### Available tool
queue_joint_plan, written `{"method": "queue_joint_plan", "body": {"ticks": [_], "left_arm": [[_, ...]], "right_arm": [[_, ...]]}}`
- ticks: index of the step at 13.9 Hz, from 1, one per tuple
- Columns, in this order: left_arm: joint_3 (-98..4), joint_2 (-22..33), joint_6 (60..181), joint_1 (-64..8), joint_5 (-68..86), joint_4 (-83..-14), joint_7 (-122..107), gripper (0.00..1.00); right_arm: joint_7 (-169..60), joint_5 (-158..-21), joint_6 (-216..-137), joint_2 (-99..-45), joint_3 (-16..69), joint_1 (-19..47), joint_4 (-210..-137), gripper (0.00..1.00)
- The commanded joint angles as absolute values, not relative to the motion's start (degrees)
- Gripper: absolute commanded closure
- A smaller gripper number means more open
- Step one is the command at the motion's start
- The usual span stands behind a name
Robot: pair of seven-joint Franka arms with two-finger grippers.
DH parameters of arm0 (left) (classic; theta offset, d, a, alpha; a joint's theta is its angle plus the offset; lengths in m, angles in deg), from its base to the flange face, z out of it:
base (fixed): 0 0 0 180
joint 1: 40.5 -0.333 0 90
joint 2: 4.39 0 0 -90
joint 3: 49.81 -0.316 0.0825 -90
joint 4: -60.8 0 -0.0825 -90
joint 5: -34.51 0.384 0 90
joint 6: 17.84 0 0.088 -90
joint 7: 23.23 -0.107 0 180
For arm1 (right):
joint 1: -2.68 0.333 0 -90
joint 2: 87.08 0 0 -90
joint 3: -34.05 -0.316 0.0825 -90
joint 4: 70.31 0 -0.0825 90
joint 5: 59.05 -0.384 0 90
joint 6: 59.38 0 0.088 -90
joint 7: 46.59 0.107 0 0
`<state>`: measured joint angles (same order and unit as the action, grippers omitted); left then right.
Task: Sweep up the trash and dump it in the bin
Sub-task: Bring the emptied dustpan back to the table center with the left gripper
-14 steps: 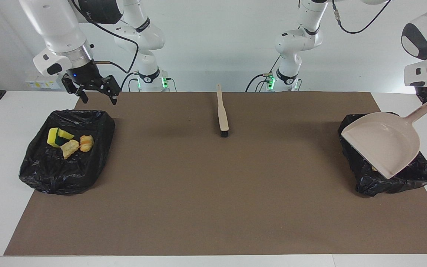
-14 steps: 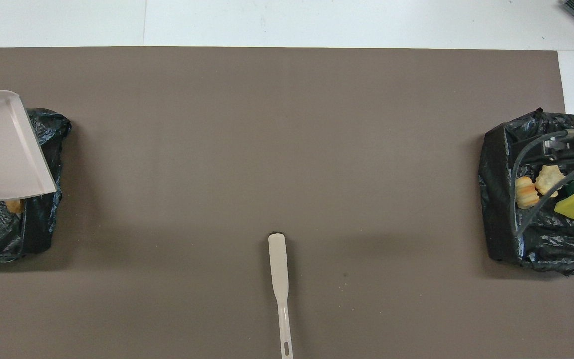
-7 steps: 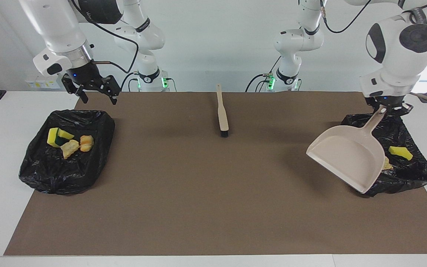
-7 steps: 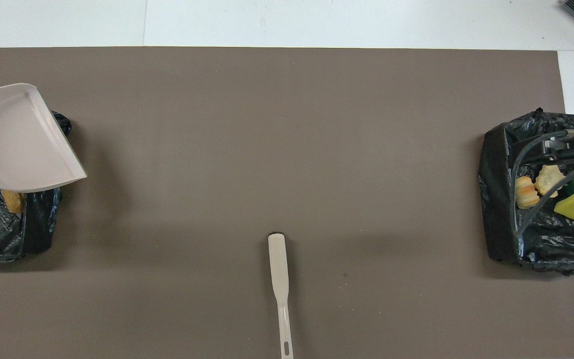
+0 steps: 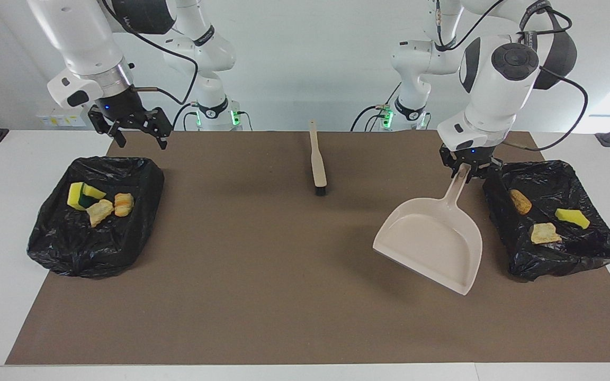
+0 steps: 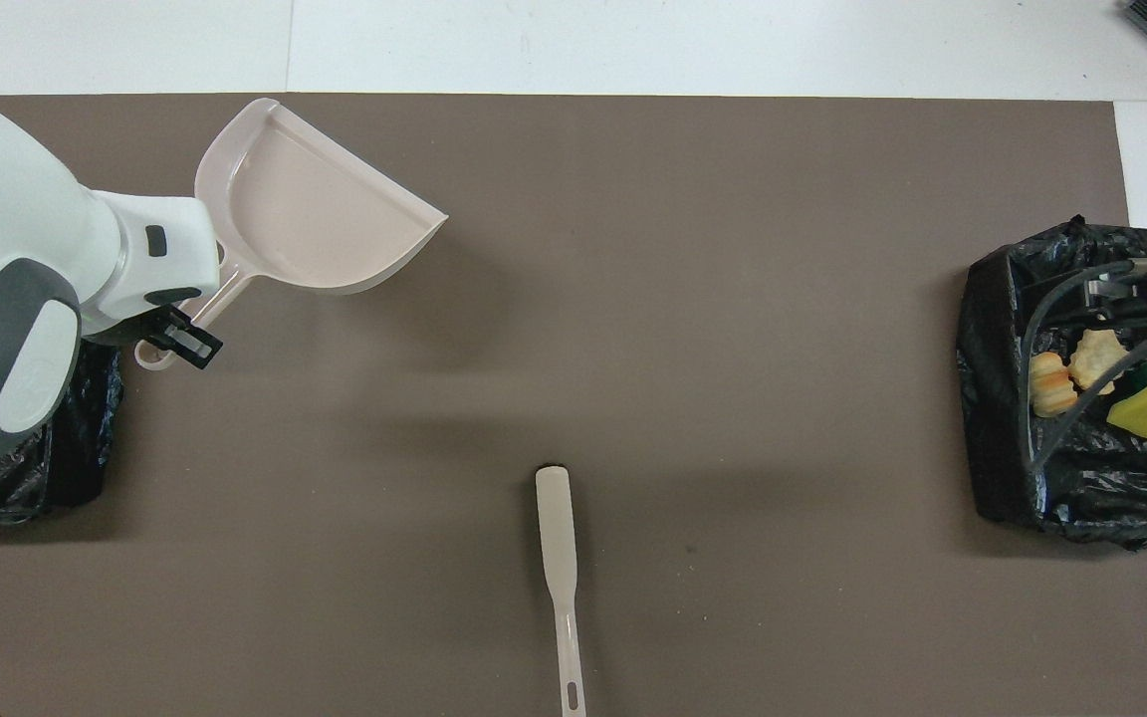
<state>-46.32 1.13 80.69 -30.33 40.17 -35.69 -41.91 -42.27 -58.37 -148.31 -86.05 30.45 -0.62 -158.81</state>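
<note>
Brush point(image 5: 317, 160) alone mid-mat, unobstructed

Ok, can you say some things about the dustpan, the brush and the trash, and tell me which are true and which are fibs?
1. The left gripper holds the dustpan by its handle. True.
2. The dustpan has trash in it. False: the pan is empty.
3. The brush is in the right gripper. False: the brush lies alone on the brown mat, and the right gripper is open and empty over the edge of a black bin.
4. Both black bins hold trash scraps. True.
5. Some scraps lie loose on the mat. False: none show there; all are in the bins.
</note>
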Motion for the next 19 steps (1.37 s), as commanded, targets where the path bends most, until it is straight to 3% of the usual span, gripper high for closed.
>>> {"method": "queue_joint_plan", "body": {"ticks": [1,7,19], "left_arm": [[-47.26,2.98,83.93,-25.76,38.29,-35.97,-32.15,1.0],[-47.26,10.45,89.82,-16.96,38.12,-34.22,-20.16,1.0],[-47.26,16.97,96.76,-9.13,32.32,-32.72,-0.64,1.0]], "right_arm": [[-42.64,-59.4,-150.0,-87.35,30.27,-1.01,-160.66,0.0],[-42.64,-59.4,-150.0,-87.35,30.36,-1.01,-160.66,0.0],[-42.64,-59.4,-150.0,-87.35,30.27,-1.01,-160.66,0.0]]}}
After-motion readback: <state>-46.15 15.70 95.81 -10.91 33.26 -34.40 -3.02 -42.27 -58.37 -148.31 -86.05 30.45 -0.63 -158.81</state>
